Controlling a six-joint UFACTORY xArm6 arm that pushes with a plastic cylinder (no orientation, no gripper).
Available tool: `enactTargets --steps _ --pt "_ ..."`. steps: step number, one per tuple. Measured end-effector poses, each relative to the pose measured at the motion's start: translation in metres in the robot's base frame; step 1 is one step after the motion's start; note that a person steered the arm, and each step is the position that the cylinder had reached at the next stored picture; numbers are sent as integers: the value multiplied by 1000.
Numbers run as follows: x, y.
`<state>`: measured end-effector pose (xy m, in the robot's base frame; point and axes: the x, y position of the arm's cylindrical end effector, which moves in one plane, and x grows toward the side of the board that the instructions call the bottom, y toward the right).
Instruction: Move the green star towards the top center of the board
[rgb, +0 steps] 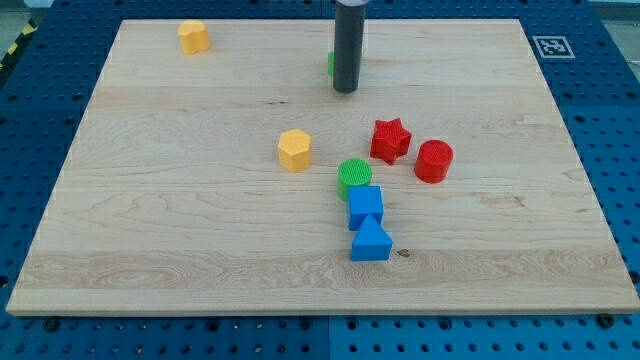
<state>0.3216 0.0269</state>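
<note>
The green star is near the view's top centre of the wooden board. Only a thin green sliver of it shows at the left edge of my dark rod. The rod comes down from the view's top and hides most of the star. My tip rests on the board right beside the star, at its lower right.
A yellow block sits at the top left. A yellow hexagon is mid-board. A green cylinder, a blue cube and a blue triangle form a column. A red star and a red cylinder lie right of them.
</note>
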Motion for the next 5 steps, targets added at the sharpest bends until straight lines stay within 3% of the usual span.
enactTargets --steps 1,3,5 --pt "-10 0" --pt "-11 53" --pt "-26 17"
